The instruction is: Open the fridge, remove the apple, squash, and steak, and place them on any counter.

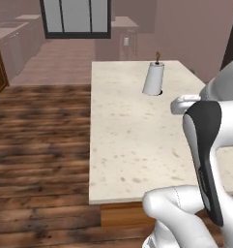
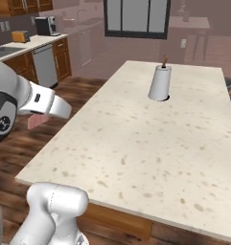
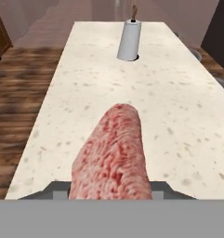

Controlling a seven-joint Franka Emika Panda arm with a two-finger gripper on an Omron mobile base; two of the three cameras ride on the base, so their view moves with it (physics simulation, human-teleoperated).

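Observation:
A pinkish-red marbled steak (image 3: 111, 153) rises from the bottom of the hand view, with my gripper (image 3: 108, 189) shut on it; the grey fingers show on either side of the meat. In the right base view the steak (image 2: 38, 121) shows as a pink patch under my white arm, left of the counter's near end. The pale speckled counter (image 3: 178, 102) stretches away ahead of the hand, and also lies in the left base view (image 1: 132, 145) and right base view (image 2: 150, 143). The fridge, the apple and the squash are out of view.
A white paper towel roll (image 3: 129, 41) (image 1: 153, 79) (image 2: 160, 83) stands upright toward the counter's far end. Wooden floor (image 1: 40, 145) runs along the counter's left side. Brown cabinets with a dishwasher (image 2: 44, 64) line the far left wall.

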